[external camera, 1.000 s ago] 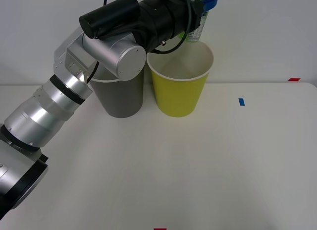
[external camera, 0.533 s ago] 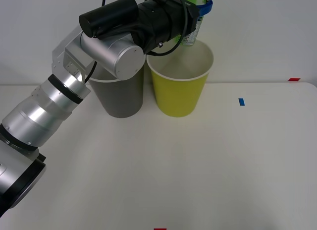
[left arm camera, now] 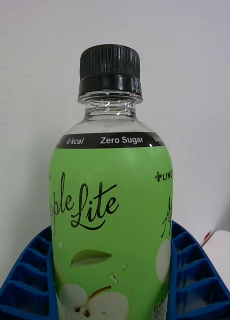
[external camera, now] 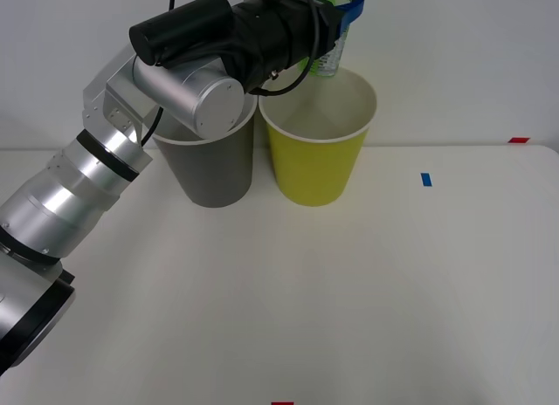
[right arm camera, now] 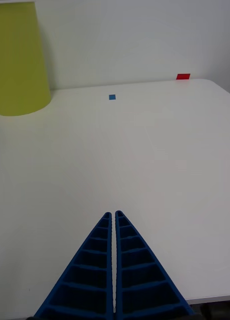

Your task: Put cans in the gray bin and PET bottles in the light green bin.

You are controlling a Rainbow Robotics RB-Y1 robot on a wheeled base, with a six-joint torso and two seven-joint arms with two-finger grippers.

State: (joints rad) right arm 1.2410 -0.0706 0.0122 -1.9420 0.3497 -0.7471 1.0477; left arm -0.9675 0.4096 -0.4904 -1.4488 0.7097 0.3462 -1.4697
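Green-labelled PET bottle [left arm camera: 111, 220] sits clamped between the left hand's [external camera: 336, 21] blue fingers [left arm camera: 25, 280].

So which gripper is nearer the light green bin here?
Left. The left gripper holds the PET bottle just above the light green bin; the right gripper sits shut over the table, away from it.

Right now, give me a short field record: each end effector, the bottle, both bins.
left end effector: shut on the green-labelled plastic bottle with black cap, above the yellow-green tapered bin
bottle: upright in the fingers, cap on, not yet released
yellow-green tapered bin: upright, beside the dark gray tapered bin
dark gray tapered bin: upright, partly behind the left arm
right end effector: shut, low over the white table, idle
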